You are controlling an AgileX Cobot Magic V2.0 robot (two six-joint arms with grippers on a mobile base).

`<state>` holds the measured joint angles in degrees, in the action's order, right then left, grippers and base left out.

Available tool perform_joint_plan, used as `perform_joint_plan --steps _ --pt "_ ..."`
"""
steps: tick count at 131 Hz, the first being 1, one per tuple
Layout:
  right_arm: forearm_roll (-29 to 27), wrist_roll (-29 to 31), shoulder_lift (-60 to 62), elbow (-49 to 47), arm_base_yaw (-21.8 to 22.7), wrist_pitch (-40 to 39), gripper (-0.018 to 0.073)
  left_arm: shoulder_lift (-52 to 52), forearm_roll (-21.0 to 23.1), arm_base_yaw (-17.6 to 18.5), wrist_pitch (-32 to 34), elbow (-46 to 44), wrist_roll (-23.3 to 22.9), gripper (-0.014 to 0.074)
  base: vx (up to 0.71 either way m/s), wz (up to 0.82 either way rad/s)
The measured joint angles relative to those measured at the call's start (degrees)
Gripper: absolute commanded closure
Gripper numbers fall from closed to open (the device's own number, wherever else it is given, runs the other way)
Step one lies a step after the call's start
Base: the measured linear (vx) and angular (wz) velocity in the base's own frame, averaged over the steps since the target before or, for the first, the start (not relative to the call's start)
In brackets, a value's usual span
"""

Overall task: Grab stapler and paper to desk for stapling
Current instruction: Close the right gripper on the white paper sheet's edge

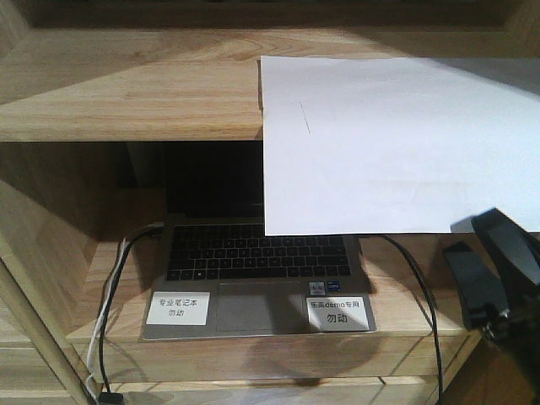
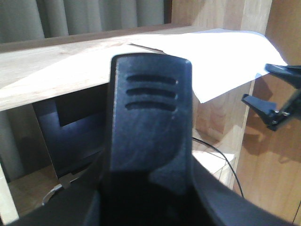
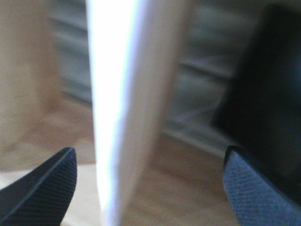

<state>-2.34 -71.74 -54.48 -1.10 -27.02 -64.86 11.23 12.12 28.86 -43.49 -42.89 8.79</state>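
The white paper (image 1: pixel 380 143) lies on the upper shelf board, its front part hanging over the edge above a laptop. My right gripper (image 1: pixel 462 236) is open at the sheet's lower right corner. In the right wrist view the blurred paper (image 3: pixel 113 117) passes edge-on between the spread fingers of the right gripper (image 3: pixel 149 188). In the left wrist view the black stapler (image 2: pixel 150 122), with three grooves near its tip, stands upright and fills the middle, with my left gripper (image 2: pixel 146 212) shut on its lower part. The right gripper (image 2: pixel 255 82) also shows there, beside the paper (image 2: pixel 221 56). The desk is out of view.
A light wooden shelf unit (image 1: pixel 126 101) surrounds everything. An open laptop (image 1: pixel 253 270) with two white labels sits on the lower shelf under the paper. Black and white cables (image 1: pixel 110 312) hang at its left, and a black cable (image 1: pixel 422 287) at its right.
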Motion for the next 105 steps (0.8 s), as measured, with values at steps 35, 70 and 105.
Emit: perform_joint_plan --steps 35,70,105 --pt "-0.7 4.6 -4.3 -7.4 -0.4 -0.9 -0.0035 0.0 0.0 0.0 0.0 0.0 0.0 0.0603 0.0 0.0" --pt "-2.3 5.4 -7.8 -11.9 -0.4 -0.9 -0.001 0.0 0.0 0.0 0.0 0.0 0.0 0.0603 0.0 0.0" --pt "-2.4 4.0 -7.8 -12.1 -0.4 -0.9 0.0215 0.0 0.0 0.0 0.0 0.0 0.0 0.0603 0.0 0.0"
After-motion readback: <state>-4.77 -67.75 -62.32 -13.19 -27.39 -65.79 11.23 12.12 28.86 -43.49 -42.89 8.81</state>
